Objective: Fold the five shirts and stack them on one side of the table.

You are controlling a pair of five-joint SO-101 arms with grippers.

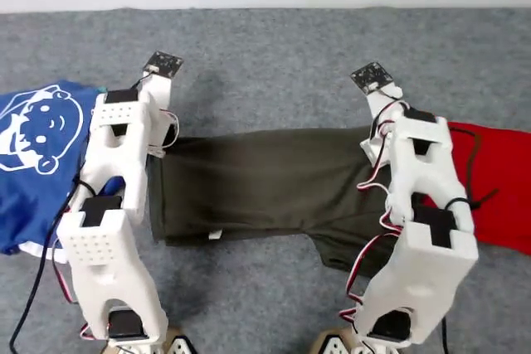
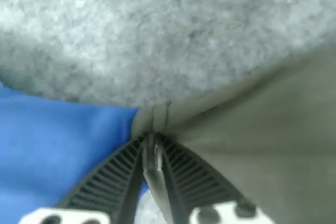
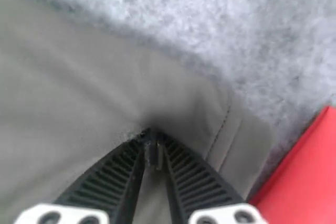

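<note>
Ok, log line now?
left tool: shut on olive shirt | right tool: shut on olive shirt | blue shirt, red shirt: on table

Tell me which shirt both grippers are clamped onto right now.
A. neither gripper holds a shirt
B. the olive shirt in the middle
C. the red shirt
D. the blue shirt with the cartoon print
B: in the wrist views, the left gripper and the right gripper are each shut on a pinch of the olive shirt cloth.
</note>
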